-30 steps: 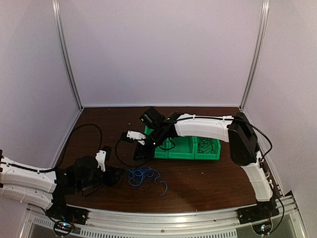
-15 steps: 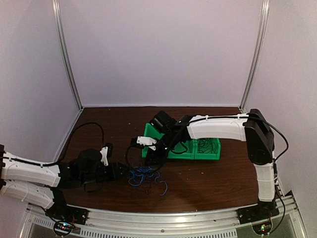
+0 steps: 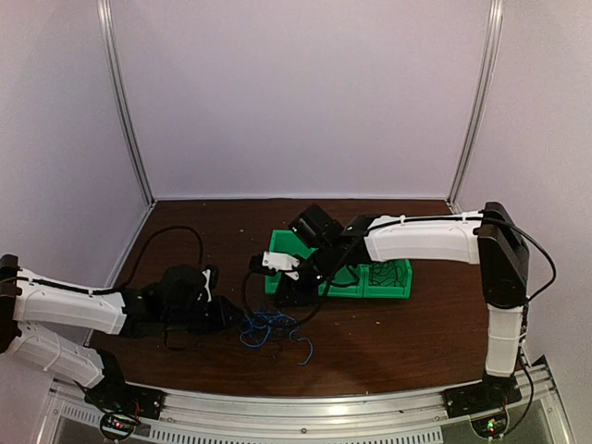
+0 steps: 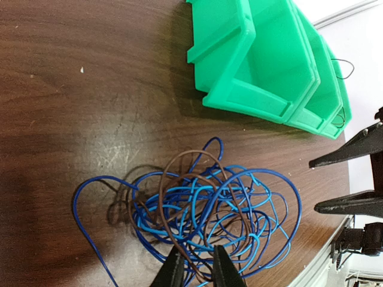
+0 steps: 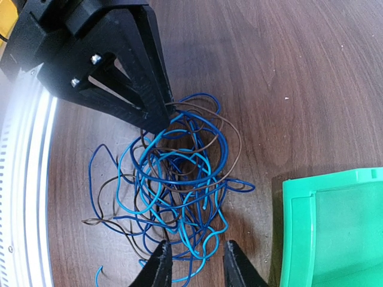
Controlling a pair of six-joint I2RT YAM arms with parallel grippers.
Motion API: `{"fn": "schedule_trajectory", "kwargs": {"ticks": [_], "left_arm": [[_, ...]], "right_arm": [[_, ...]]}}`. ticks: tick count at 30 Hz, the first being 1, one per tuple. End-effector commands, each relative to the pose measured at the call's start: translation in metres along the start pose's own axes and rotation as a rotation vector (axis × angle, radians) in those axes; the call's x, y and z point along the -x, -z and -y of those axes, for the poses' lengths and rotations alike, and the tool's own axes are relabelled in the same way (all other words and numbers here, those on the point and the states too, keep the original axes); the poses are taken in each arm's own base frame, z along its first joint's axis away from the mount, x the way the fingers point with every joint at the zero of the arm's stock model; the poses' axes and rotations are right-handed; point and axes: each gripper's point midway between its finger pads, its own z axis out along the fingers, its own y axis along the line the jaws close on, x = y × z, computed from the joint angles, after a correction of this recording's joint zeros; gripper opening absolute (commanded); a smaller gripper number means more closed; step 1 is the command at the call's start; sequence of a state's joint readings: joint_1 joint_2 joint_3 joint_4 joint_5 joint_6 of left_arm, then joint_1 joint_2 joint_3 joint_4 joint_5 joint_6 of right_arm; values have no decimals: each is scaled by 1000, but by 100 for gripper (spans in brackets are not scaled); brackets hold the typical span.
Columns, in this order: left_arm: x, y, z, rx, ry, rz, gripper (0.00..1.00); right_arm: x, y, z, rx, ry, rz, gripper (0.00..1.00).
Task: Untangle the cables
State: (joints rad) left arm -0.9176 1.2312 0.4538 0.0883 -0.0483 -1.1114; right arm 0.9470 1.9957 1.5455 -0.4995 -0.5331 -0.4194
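The cables are a fist-sized tangle (image 3: 270,328) of dark blue, light blue and brown wires lying on the brown table, seen in the left wrist view (image 4: 209,206) and the right wrist view (image 5: 173,179). My left gripper (image 3: 233,317) is at the tangle's left edge. Its jaws (image 4: 197,272) stand narrowly apart, with a brown wire and blue wires passing between them; its black fingers (image 5: 152,113) show from the other side. My right gripper (image 3: 289,294) is open at the tangle's far side (image 5: 194,266), with nothing between its fingertips.
A row of green bins (image 3: 379,289) (image 4: 257,54) stands just behind the tangle, close to the right gripper (image 5: 335,227). The right-hand bin holds thin black wires (image 3: 388,273). The table's metal front rail (image 3: 305,407) lies near the tangle.
My left gripper has moved right across the table up to the tangle. My right gripper has shifted right and down to the tangle's far side. The tangle has not moved.
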Motion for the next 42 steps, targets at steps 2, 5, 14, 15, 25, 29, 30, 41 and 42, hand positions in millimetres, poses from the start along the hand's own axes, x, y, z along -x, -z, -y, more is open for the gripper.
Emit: {"fn": "schedule_trajectory", "kwargs": {"ticks": [2, 5, 14, 15, 25, 29, 30, 41, 42], "left_arm": [[11, 0, 5, -22, 18, 35, 9], [15, 1, 11, -29, -1, 38, 0], [42, 29, 43, -5, -215, 48, 0], [45, 33, 48, -7, -241, 46, 0], [86, 85, 115, -156, -365, 149, 0], [109, 117, 139, -201, -377, 230, 0], [113, 125, 146, -218, -384, 243, 0], [156, 184, 196, -284, -418, 367, 0], [164, 197, 199, -281, -415, 400, 0]], "right_arm": [[6, 7, -4, -8, 30, 34, 31], [8, 8, -13, 34, 44, 47, 33], [60, 43, -41, 73, 184, 183, 50], [67, 48, -39, 57, 190, 200, 51], [103, 45, -26, 37, 141, 326, 57], [106, 37, -29, 77, 109, 356, 55], [106, 34, -27, 75, 101, 357, 56], [87, -38, 2, 81, -44, 319, 37], [83, -40, -1, 94, -50, 323, 34]]}}
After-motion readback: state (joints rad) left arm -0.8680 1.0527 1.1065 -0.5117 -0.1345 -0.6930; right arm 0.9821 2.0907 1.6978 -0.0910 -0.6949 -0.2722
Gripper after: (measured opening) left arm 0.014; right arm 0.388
